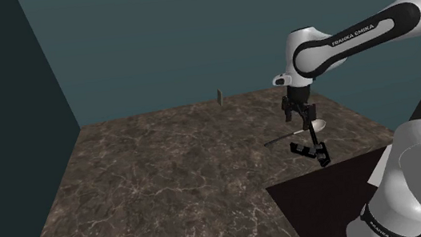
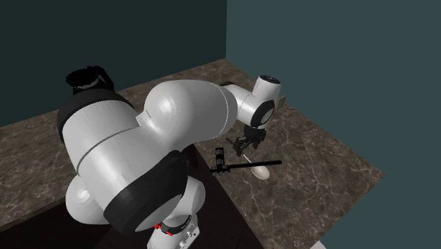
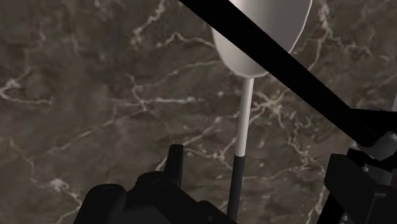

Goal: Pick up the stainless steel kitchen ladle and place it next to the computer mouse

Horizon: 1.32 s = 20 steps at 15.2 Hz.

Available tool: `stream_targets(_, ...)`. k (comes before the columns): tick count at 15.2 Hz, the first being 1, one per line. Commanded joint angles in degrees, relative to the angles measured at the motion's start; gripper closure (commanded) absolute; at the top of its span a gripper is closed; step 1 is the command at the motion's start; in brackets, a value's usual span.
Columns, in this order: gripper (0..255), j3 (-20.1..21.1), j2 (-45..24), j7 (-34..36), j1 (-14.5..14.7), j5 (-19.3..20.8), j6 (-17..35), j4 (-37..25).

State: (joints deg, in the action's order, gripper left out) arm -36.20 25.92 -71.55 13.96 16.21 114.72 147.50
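Fingers point(image 3: 175, 159) of your gripper point(image 3: 257, 162) stand apart, straddling the ladle point(image 3: 245, 108) handle without touching it; the ladle lies flat on the dark marbled counter point(image 1: 166, 175).

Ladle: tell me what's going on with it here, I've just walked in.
The white Franka arm hangs its black gripper over the ladle, which lies on the dark marbled tabletop. The fingers stand apart on either side of the ladle's dark handle without touching it, so nothing is grasped yet. A black bar crosses the pale bowl in the wrist view; I cannot tell what it is.
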Motion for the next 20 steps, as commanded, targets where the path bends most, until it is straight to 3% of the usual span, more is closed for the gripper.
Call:
stream_targets(1, 0, -0.8, -1.3, -1.0, 0.3, 0.1, 2.1, 0.9)
stream_targets(6, 0, -1.9, -3.2, -1.3, 0.5, 0.2, 6.3, 3.3)
stream_targets(13, 0, -1.9, -3.2, -1.3, 0.5, 0.2, 6.3, 3.3)
stream_targets(14, 255, -1.9, -3.2, -1.3, 0.5, 0.2, 6.3, 3.3)
stream_targets(20, 255, -1.9, -3.2, -1.3, 0.5, 0.2, 6.3, 3.3)
